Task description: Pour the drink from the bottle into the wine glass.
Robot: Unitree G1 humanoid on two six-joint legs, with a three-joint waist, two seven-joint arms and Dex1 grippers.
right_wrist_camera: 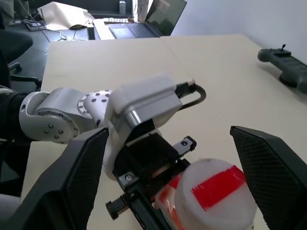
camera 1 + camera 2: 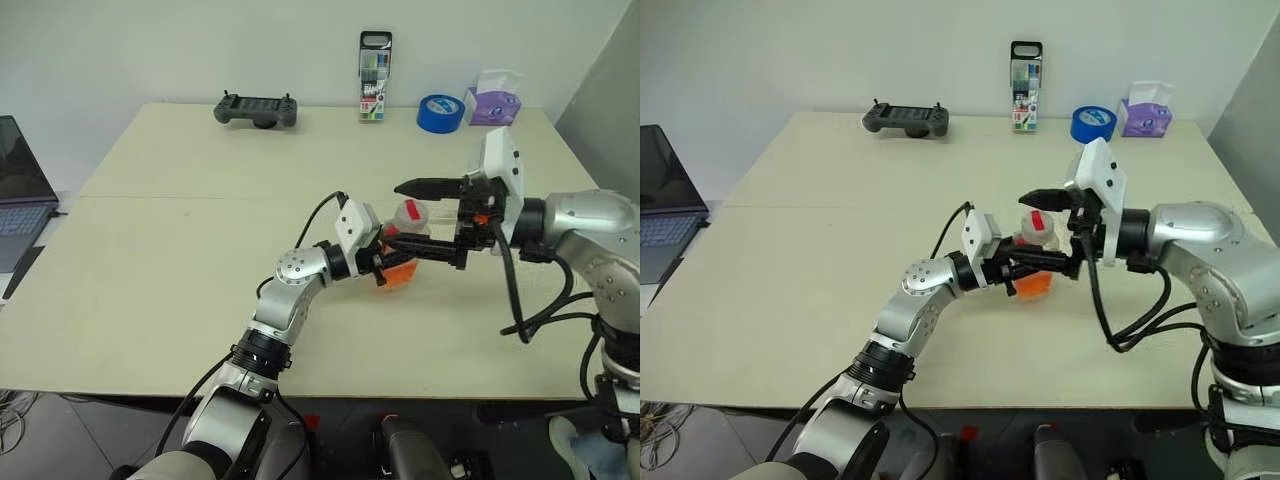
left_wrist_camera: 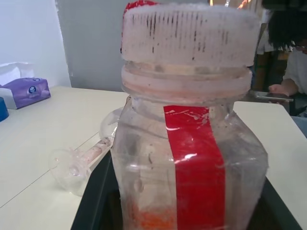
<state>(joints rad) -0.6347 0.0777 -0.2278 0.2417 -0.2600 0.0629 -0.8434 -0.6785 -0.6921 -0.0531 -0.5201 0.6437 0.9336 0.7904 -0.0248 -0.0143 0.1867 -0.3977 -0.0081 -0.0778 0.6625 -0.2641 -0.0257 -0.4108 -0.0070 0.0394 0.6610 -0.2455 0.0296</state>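
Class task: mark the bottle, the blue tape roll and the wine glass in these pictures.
bottle point(image 3: 192, 158), left wrist view, red label strip.
blue tape roll point(image 2: 440, 112), left eye view, outer side.
wine glass point(image 3: 72, 165), left wrist view, round foot.

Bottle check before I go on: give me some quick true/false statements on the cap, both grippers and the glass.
1. The left gripper is clamped on the bottle. True.
2. The cap is off the bottle. False: it sits on the neck.
3. The right gripper is shut on the cap. False: its fingers stand wide apart on either side of it.
4. The wine glass lies on its side on the table. True.
5. Orange drink sits in the bottle's bottom. True.
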